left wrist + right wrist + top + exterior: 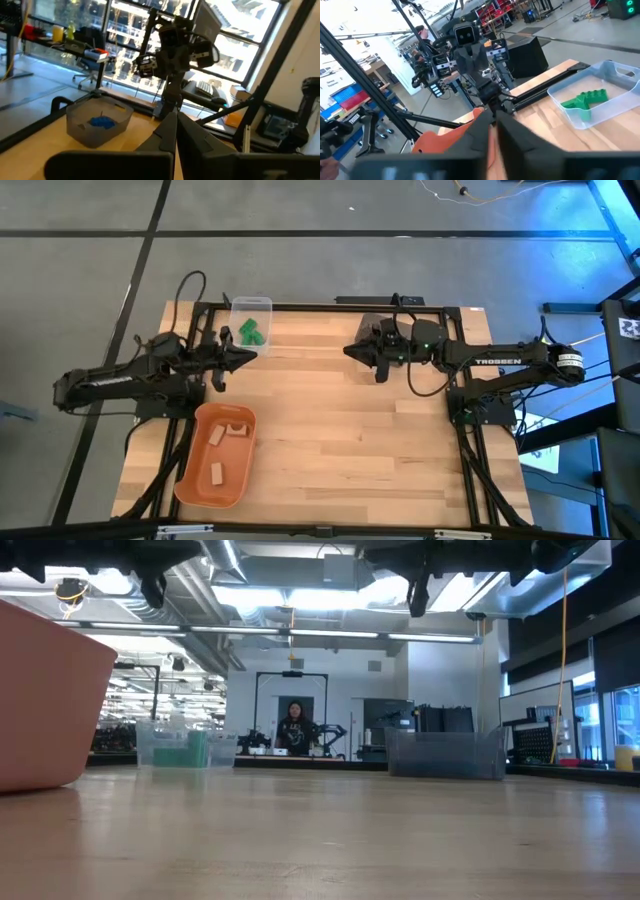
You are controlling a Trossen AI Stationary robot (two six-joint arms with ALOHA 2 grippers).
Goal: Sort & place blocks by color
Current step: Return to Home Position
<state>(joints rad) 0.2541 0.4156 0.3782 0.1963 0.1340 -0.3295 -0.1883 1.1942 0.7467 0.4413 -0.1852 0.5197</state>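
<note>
Blocks [249, 332] sit in a bin [251, 300] at eleven o'clock on the table [350, 440]. Left gripper [252, 356] and right gripper [348, 350] are closed. A person [295, 726] is far behind.

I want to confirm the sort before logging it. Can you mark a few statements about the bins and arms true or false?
1. The green blocks lie in the clear bin. True.
2. The orange bin holds blue blocks. False: it holds tan blocks.
3. Blue blocks lie in the dark grey bin. True.
4. The left gripper holds a block. False: its fingers are shut with nothing between them.
5. The right gripper is over the orange bin. False: it is beside the dark grey bin.
</note>
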